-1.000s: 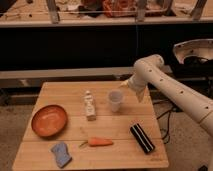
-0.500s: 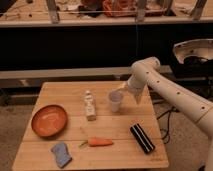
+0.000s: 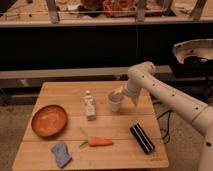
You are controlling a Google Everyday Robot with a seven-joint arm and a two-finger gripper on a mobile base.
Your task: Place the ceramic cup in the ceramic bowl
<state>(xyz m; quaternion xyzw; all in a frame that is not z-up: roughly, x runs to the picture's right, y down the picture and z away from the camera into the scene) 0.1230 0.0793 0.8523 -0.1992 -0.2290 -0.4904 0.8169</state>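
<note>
The white ceramic cup [image 3: 114, 102] stands upright on the wooden table [image 3: 125, 120], right of centre. My gripper [image 3: 120, 93] is at the cup's upper right rim, touching or just over it, with the white arm reaching in from the right. The orange-brown ceramic bowl [image 3: 49, 120] sits on the table's left side, well apart from the cup, with nothing in it.
A small white bottle [image 3: 90, 105] stands just left of the cup, between it and the bowl. A carrot [image 3: 99, 142] lies near the front centre, a blue sponge [image 3: 61, 153] at the front left, and a black oblong object [image 3: 142, 138] at the front right.
My gripper has moved left and down, from beside the cup to its rim. The cup and the other things have not moved.
</note>
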